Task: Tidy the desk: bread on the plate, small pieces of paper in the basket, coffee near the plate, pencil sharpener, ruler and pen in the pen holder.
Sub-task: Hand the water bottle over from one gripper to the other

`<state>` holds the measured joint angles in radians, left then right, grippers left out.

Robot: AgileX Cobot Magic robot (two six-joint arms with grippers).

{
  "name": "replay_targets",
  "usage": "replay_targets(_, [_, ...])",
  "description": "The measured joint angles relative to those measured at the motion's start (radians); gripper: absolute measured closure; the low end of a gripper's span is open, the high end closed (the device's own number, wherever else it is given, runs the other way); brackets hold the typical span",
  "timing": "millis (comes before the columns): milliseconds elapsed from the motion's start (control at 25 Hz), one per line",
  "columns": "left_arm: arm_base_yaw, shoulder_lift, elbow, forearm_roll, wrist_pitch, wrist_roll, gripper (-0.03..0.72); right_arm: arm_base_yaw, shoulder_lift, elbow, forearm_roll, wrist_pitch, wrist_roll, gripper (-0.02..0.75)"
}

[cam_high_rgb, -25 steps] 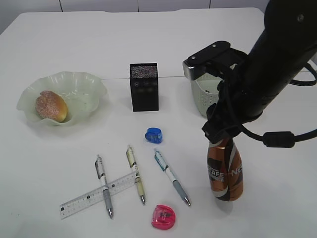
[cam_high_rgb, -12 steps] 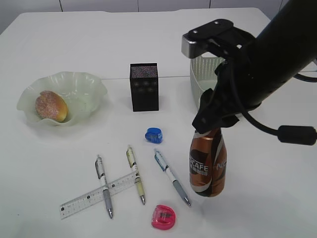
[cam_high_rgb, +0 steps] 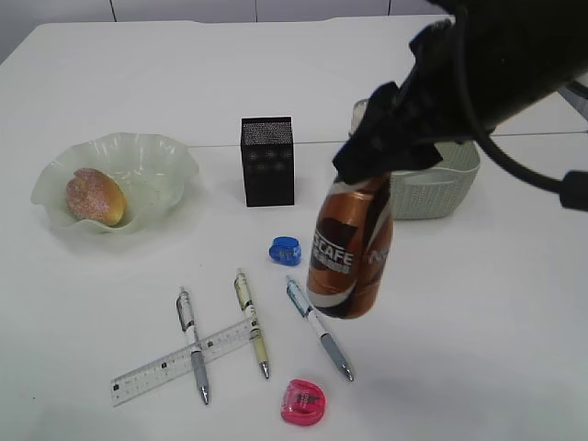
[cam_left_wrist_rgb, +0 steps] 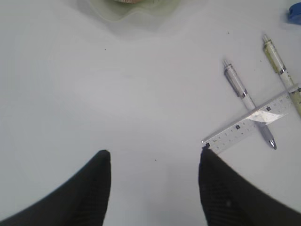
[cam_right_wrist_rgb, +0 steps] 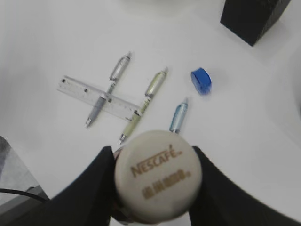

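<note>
Right arm has the coffee [cam_high_rgb: 351, 253] in the air, right claw [cam_right_wrist_rgb: 153, 162] clamped on its neck just under the white cap, bottle tilted, hanging over the pens, well clear of the tabletop [cam_high_rgb: 165, 83]. Step in hand: coffee to the plate [cam_high_rgb: 147, 170]; bread [cam_high_rgb: 95, 196] is already on it. Next move needs a carry left past the pen holder [cam_high_rgb: 267, 161], then an upright set-down beside the plate without nudging its rim. Left claw [cam_left_wrist_rgb: 155, 165] hangs spread and empty above bare tabletop near the ruler [cam_left_wrist_rgb: 251, 123]. Stationery not started.
</note>
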<state>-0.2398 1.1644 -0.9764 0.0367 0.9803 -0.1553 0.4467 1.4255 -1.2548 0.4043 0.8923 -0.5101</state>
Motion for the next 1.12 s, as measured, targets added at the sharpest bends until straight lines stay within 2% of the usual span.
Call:
replay_targets(160, [0.0,0.0,0.0,-0.002,-0.004,0.0,0.255,0.0,-0.002,-0.078,0.117,0.025,-0.056,0.427])
replay_targets(320, [0.0,0.0,0.0,-0.003,-0.005,0.0,0.255,0.0,-0.004,-0.13,0.171,0.052,-0.076,0.427])
replay_targets(520, [0.0,0.0,0.0,-0.002,-0.045,0.0,0.255,0.0,-0.004,-0.142,0.175,0.07,-0.081,0.427])
replay_targets(880, [0.0,0.0,0.0,0.063,-0.194,0.0,0.255,0.0,-0.004,-0.142,0.175,0.076,-0.083,0.427])
replay_targets(1040, [-0.002,0.0,0.034,0.014,-0.319,0.015,0.255,0.0,-0.004,-0.142,0.175,0.076,-0.083,0.427])
replay_targets(1120, [-0.009,-0.002,0.08,-0.049,-0.427,0.097,0.255,0.0,-0.004,-0.142,0.175,0.082,-0.083,0.427])
